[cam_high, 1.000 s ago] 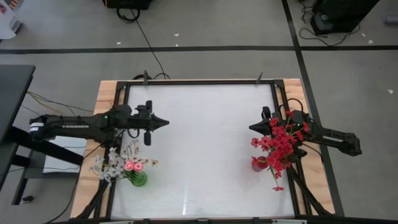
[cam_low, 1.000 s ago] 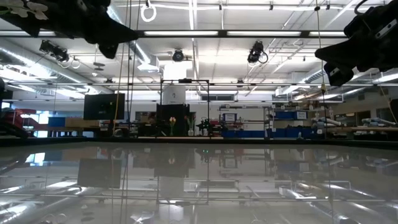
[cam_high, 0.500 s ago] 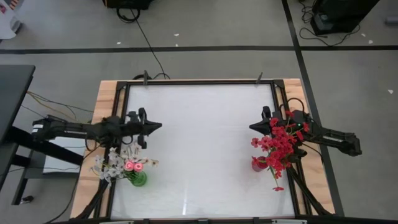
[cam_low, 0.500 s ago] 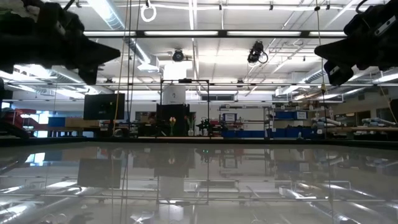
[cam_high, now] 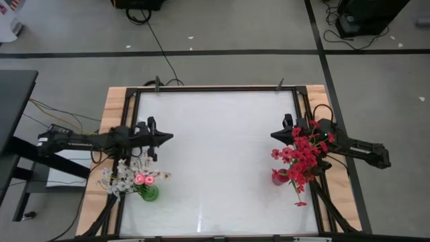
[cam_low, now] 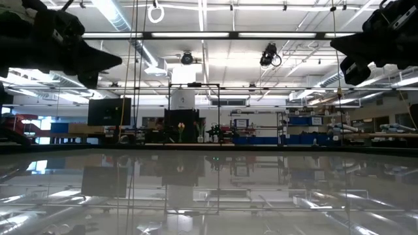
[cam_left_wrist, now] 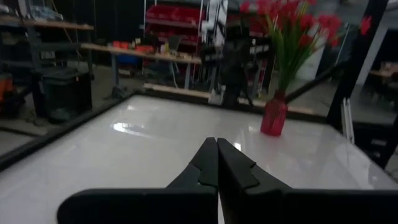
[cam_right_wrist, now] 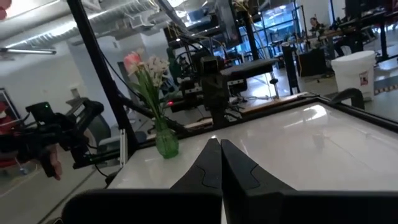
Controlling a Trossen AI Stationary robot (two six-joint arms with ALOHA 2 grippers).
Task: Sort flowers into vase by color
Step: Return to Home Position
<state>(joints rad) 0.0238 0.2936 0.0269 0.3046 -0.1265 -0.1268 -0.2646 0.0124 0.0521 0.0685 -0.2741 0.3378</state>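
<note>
From my station the sort looks finished. Nearest the table's front edge, toward its left corner, the green vase holds the pink and white flowers. A little farther back, on the table's right side, the red vase holds the red flowers. I see no loose stems on the table, so I judge that only parking the arms is left.

Farther back, about halfway up the table, the left gripper hangs above the left side. It points toward the centre, with the arm stretched out level behind it. Its fingers are pressed together with nothing between them. The right gripper mirrors it over the table's right side, just behind the red flowers, its fingers likewise closed and empty.
</note>
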